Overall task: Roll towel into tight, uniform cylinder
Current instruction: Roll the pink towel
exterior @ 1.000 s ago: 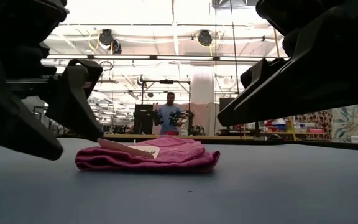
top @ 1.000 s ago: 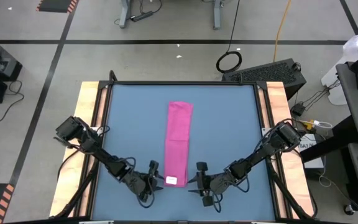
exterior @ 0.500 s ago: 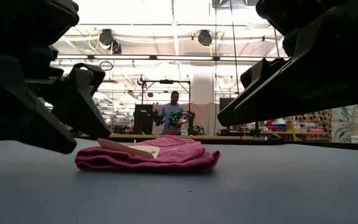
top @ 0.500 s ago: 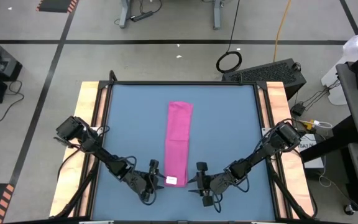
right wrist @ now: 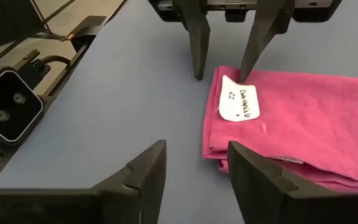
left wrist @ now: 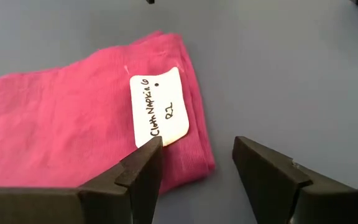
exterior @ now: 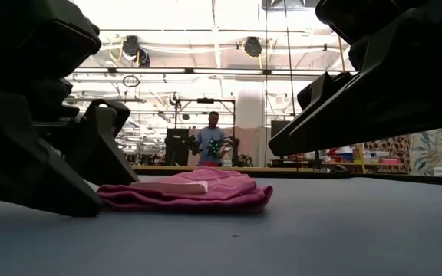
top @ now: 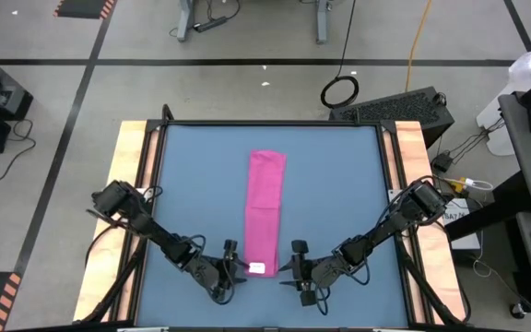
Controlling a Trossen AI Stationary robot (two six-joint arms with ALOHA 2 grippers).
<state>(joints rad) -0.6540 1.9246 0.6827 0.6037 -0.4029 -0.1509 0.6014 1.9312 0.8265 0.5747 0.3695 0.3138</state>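
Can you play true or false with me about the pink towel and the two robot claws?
1. The towel is already rolled up. False: it lies flat, folded into a long strip.
2. A white tag sits at the towel's near corner. True.
3. The left end effector is open, one finger on the tag. True.
4. The right end effector is squeezing the towel. False: it is open beside it, holding nothing.
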